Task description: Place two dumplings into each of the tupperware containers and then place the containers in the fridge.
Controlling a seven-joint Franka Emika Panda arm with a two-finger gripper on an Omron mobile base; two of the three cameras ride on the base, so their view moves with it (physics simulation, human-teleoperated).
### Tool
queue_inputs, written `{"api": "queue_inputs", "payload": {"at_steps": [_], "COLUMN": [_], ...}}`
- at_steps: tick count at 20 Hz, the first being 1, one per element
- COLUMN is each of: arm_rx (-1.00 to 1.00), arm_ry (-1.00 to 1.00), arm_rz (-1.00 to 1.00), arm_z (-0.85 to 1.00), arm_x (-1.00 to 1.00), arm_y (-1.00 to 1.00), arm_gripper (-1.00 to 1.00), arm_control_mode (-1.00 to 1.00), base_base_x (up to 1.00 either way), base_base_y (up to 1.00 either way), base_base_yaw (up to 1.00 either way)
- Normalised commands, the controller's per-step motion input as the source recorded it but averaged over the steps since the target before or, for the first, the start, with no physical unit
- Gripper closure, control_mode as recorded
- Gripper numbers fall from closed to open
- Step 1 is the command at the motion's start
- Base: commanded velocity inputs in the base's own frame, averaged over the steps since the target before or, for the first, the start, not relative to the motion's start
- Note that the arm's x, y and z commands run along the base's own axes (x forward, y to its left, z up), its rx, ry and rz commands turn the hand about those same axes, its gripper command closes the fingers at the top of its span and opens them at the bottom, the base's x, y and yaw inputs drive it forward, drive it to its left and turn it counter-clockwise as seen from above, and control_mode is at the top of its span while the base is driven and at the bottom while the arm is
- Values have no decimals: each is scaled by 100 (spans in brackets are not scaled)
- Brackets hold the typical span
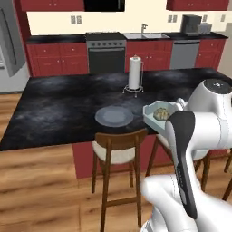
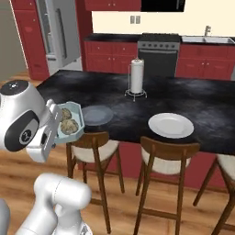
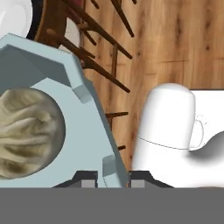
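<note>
My gripper (image 3: pixel 113 180) is shut on the rim of the pale blue-green tupperware container (image 2: pixel 77 120), which it holds in the air just off the island's near edge, above a stool. Two tan dumplings (image 2: pixel 69 126) lie inside it. The hand view shows one dumpling (image 3: pixel 26 131) large at the left and the container's wall (image 3: pixel 87 118) pinched between the fingertips (image 3: pixel 87 180). From the left base view the container (image 1: pixel 149 111) and a dumpling (image 1: pixel 161 113) peek out beside the white arm. The grey fridge (image 2: pixel 57 32) stands at the far left of the kitchen.
On the black island (image 1: pixel 59 108) lie a grey plate (image 1: pixel 114 116), a white plate (image 2: pixel 170 125) and an upright paper towel holder (image 1: pixel 134 74). Wooden stools (image 2: pixel 167 158) line its near side. Wood floor (image 1: pixel 41 190) lies open to the left.
</note>
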Motion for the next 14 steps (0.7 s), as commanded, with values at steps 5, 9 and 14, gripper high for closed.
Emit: {"api": "queue_inputs", "payload": {"at_steps": [5,9,14], "arm_rx": [0,0,0], "arm_ry": [0,0,0], "arm_rz": [0,0,0], "arm_z": [0,0,0], "arm_x": [0,0,0], "arm_y": [0,0,0], "arm_gripper": [100,100,100], "arm_control_mode": [100,100,100], "base_base_x": [48,54,20], "base_base_y": [100,100,100], "base_base_yaw": [0,0,0]}}
